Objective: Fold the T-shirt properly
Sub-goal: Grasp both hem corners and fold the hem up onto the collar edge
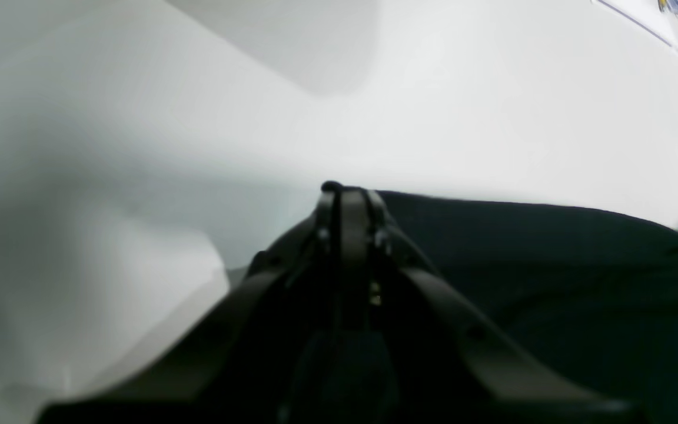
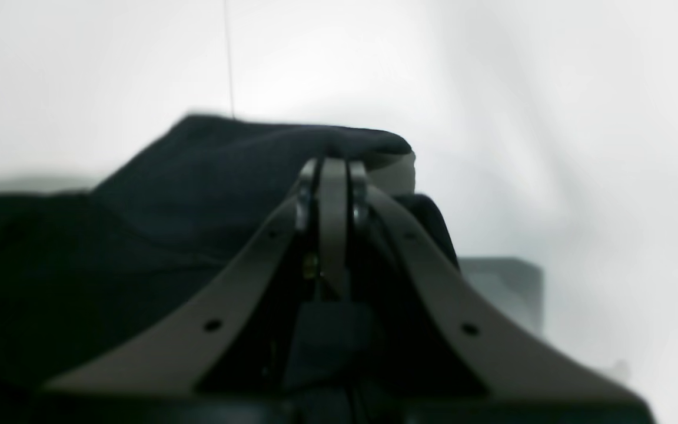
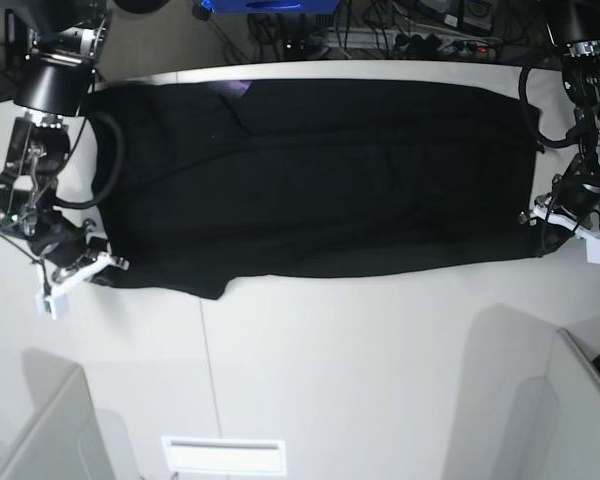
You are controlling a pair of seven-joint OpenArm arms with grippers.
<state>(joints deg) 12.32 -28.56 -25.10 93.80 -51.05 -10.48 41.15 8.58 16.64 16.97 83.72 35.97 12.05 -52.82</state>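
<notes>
T-shirt (image 3: 320, 180): spread across the white table (image 3: 360, 380), long axis left-right between our arms | left gripper (image 1: 348, 194) clamped on its near corner, right gripper (image 2: 333, 168) clamped likewise at the opposite end | base view shows both ends; wrist views show only pinched hems.

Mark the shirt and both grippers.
shirt (image 3: 320, 180), base view, middle of the black cloth
left gripper (image 3: 540, 215), base view, tips at the shirt's edge
right gripper (image 3: 108, 268), base view, tips at the shirt's corner
</notes>
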